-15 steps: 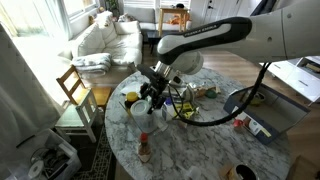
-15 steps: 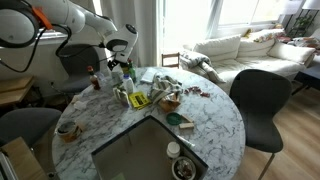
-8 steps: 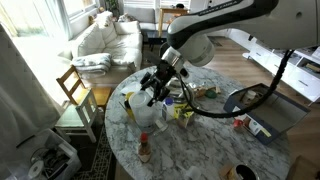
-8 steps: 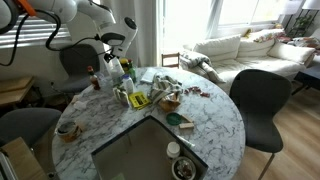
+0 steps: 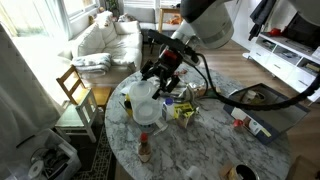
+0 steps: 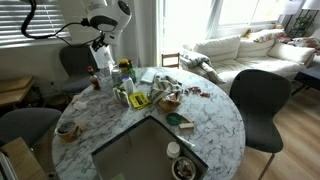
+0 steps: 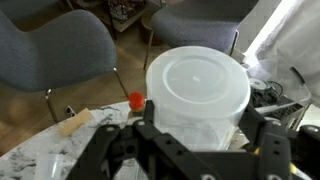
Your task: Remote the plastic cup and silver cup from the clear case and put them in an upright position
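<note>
In the wrist view the gripper (image 7: 199, 118) fills the lower edge. Its two black fingers (image 7: 150, 112) are spread wide, one at 8 o'clock and one at 4 o'clock of the frame's centre, and a tub is pinched between them.

Held between them is the clear case (image 7: 198, 85), a round tub of whitish plastic. Its flat circular face is turned up toward the camera and its cloudy wall hides whatever is inside. It hangs above the marble table (image 7: 30, 160).

At 9 o'clock of the tub and close to its wall sits a small red cap (image 7: 134, 99). Farther out the same way a tan scrap (image 7: 75, 122) lies on the marble. At 3 o'clock loose clutter (image 7: 265, 95) crowds the tub's side.

Past the table edge, at 11 and 12 o'clock, stand two grey chairs (image 7: 55, 50).

In an exterior view the gripper (image 5: 160, 78) hangs above the table (image 5: 200, 145), with the tub (image 5: 143, 103) just below it at 7 o'clock. A yellow packet (image 5: 183, 113) lies at 3 o'clock of the tub. A red-capped bottle (image 5: 144, 150) stands near the table edge at 6 o'clock, and a wooden chair (image 5: 72, 85) is at 9 o'clock off the table.

From the opposite side, the gripper (image 6: 101, 47) is at the table's far rim, and a grey rectangular tray (image 6: 140, 150) lies nearest the camera.
</note>
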Controlling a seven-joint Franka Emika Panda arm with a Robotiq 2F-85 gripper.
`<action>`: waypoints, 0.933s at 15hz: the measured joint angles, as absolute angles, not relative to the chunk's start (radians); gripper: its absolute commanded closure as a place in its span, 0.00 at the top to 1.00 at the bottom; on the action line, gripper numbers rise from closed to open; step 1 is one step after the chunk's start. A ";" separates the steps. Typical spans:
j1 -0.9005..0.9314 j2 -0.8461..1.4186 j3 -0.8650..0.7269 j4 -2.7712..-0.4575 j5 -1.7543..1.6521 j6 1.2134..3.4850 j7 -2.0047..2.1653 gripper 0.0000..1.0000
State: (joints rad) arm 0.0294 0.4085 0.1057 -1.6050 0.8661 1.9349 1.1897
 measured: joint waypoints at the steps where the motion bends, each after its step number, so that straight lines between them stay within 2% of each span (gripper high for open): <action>1: 0.031 0.382 0.100 -1.620 0.855 1.902 1.191 0.56; 9: 0.039 0.154 0.064 -1.757 0.634 1.644 1.296 0.56; 14: 0.057 0.096 0.064 -1.832 0.427 1.564 1.445 0.56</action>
State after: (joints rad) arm 0.0572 0.0957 0.0636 -1.8319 0.4271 1.5639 1.4453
